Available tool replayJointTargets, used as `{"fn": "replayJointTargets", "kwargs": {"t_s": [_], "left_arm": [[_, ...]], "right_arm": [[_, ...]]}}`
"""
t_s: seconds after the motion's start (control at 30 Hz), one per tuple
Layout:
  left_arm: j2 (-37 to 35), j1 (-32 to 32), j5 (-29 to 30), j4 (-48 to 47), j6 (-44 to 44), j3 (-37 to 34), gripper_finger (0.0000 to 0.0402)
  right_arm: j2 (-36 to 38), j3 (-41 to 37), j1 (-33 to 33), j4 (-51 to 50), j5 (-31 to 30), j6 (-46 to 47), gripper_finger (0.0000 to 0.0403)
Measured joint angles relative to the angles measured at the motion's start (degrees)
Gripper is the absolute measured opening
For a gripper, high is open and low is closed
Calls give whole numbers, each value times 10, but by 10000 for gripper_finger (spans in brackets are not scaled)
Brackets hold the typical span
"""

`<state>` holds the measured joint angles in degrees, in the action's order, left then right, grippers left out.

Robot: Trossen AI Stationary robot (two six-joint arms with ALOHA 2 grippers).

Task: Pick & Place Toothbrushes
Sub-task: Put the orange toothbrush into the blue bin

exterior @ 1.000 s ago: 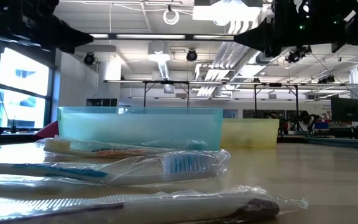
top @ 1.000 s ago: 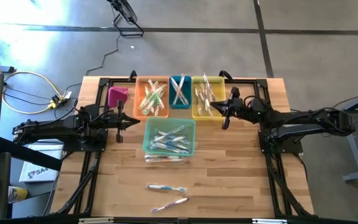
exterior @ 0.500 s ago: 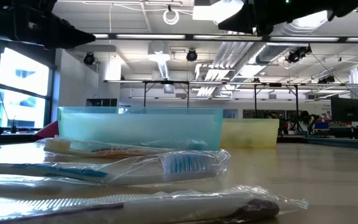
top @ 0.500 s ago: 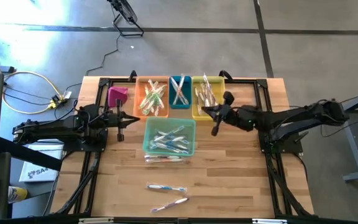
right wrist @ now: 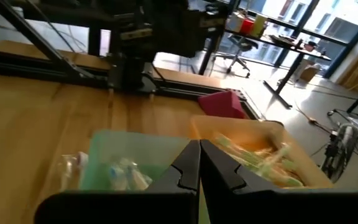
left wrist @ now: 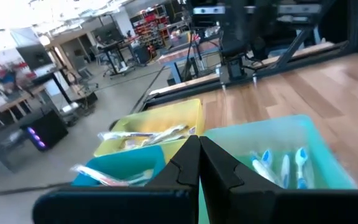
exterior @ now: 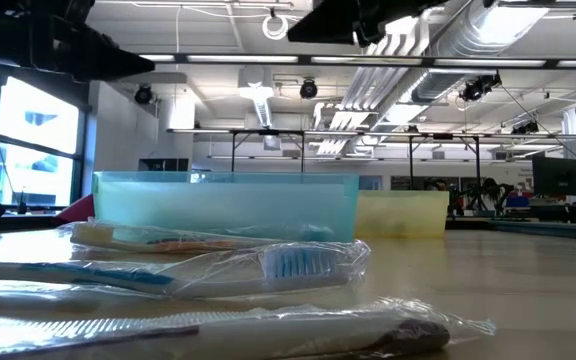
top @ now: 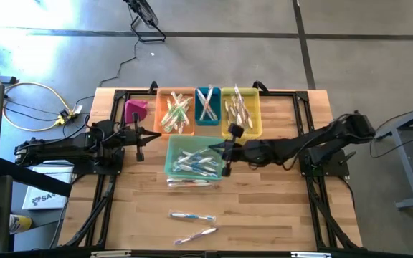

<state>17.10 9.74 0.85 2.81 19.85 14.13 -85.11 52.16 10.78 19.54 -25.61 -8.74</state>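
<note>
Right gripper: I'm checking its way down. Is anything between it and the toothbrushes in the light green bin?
Nothing visible. The right gripper, shut, hangs over the bin's right edge, with the toothbrushes uncovered beside it.

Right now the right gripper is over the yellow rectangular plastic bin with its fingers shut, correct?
Not quite. The high view shows the right gripper, fingers shut, over the right edge of the pale green rectangular plastic bin, not the yellow rectangular plastic bin behind it.

Bright ceiling lights, floor glare at the high view's corner; wrist views perhaps motion-blurred.
</note>
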Motion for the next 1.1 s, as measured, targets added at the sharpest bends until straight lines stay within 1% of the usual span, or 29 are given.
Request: {"fn": "replayJointTargets", "kwargs": {"t_s": [0.07, 0.1, 0.2, 0.27, 0.37, 0.67, 0.9, 1.1], "left_arm": [[0, 0, -4, -3, -35, 0, 0], [0, 0, -4, -4, -53, 0, 0], [0, 0, -5, -12, -91, 1, 0], [0, 0, -5, -20, -105, 1, 0], [0, 0, -5, -30, -127, 1, 0], [0, 0, -6, -34, -187, 1, 0], [0, 0, -7, -34, -205, 1, 0], [0, 0, -7, -34, -206, 1, 0]], "right_arm": [[-22, 27, 10, -11, -1, 1, 2], [-33, 42, 16, -26, -13, 3, 2], [-66, 94, 33, -96, -74, 29, 2], [-88, 127, 43, -150, -102, 48, 2], [-119, 170, 54, -197, -106, 78, 2], [-188, 253, 89, -243, -82, 140, 2], [-237, 288, 103, -278, -19, 224, 2], [-303, 339, 106, -316, 42, 280, 2]]}}
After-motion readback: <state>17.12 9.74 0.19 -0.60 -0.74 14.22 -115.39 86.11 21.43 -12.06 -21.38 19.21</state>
